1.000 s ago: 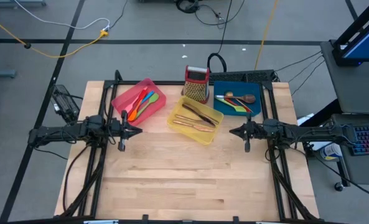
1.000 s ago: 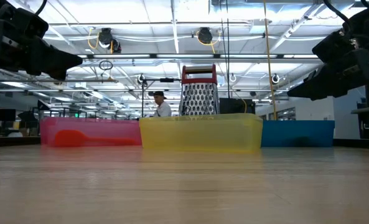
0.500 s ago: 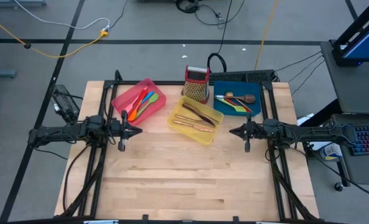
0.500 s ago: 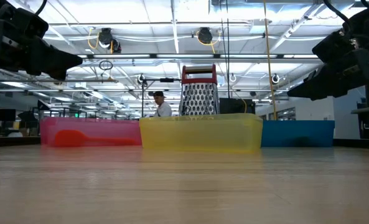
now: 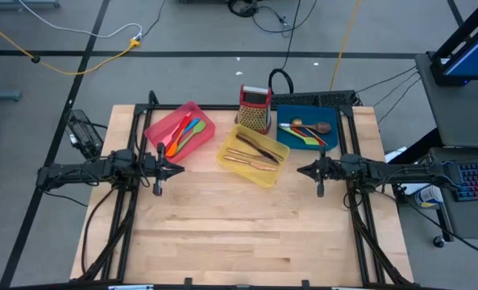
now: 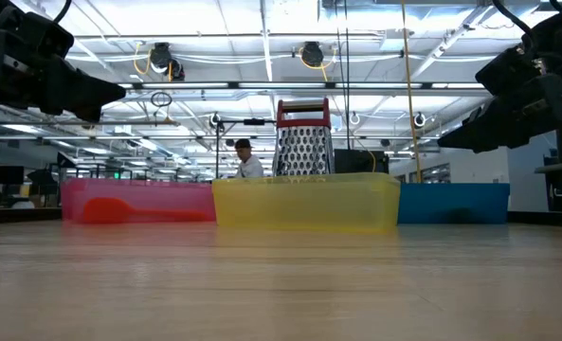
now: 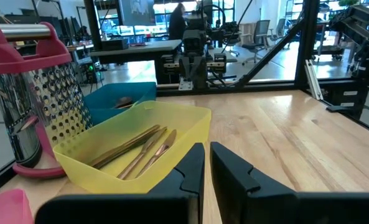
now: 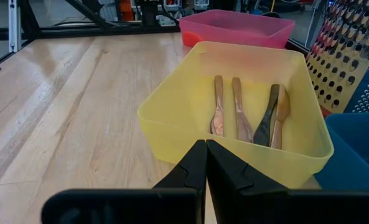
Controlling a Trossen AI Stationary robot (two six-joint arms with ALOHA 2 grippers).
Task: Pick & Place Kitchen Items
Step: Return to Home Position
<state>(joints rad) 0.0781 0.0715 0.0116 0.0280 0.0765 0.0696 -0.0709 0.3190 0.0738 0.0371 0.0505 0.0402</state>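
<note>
The kitchen items lie in three trays along the table's far side. Coloured silicone utensils [image 5: 182,135] fill the pink tray [image 5: 162,119]. Copper cutlery [image 8: 234,115] and a black knife [image 5: 260,147] lie flat in the yellow tray [image 5: 226,145]. A brownish spoon [image 5: 317,126] and a green spatula [image 5: 307,141] rest in the blue tray [image 5: 335,113]. My left gripper [image 5: 178,168] hovers level at the table's left, its fingers together but for a thin slit. My right gripper [image 5: 301,170] hovers at the right, shut. Both point toward the middle and hold nothing.
A red-topped metal box grater [image 5: 255,109] stands upright between the trays at the far edge. The bare wooden table top [image 5: 239,225] stretches from the trays to the near edge. A black frame borders the table. A person [image 6: 245,158] shows far off in the room.
</note>
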